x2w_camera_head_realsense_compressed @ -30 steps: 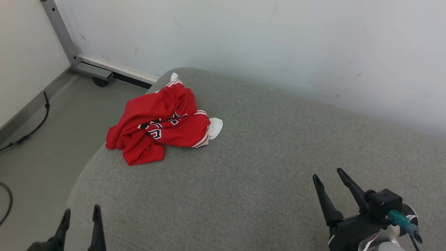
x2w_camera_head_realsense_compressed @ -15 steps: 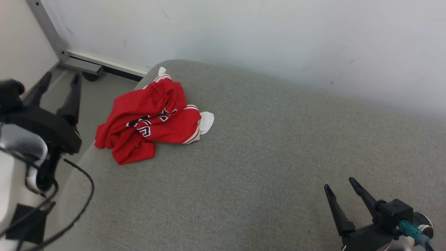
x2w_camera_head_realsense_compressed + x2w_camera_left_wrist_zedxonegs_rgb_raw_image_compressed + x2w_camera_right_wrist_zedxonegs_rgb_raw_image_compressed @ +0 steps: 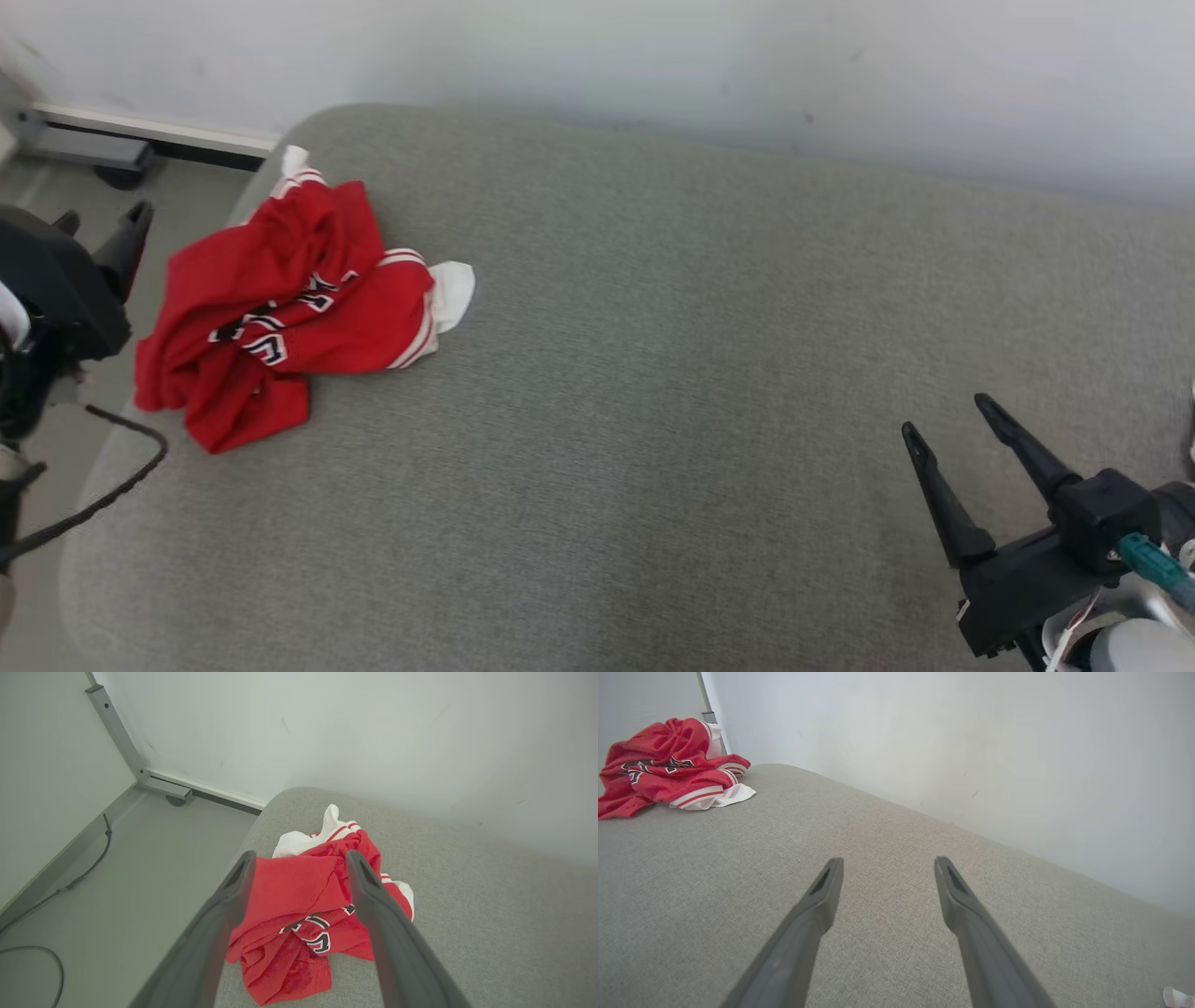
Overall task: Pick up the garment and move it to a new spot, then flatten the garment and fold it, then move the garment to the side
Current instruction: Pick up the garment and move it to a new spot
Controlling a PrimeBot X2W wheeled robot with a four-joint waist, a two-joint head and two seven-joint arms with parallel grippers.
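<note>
1. Head view, nearest stuff first: the right gripper sits at the lower right over the grey cushion. Its two dark fingers are spread wide with nothing between them.
2. Right wrist view backs that up, with both fingers apart over bare fabric. There's one tiny white scrap in the bottom corner, and I can't tell what it is.
3. Further up on the left, the left gripper hangs just off the cushion's left edge, jaws also wide apart and empty. Its wrist view looks down its two fingers at the garment framed between them. Can't tell how high above it they are.
4. One garment — a red jersey with white striped trim and dark lettering. It's crumpled in a heap at the cushion's far left corner, near the edge and well apart from the right gripper.
5. Farthest back there's the white wall, one grey metal frame on one dark caster, and one thin cable on the floor.
</note>
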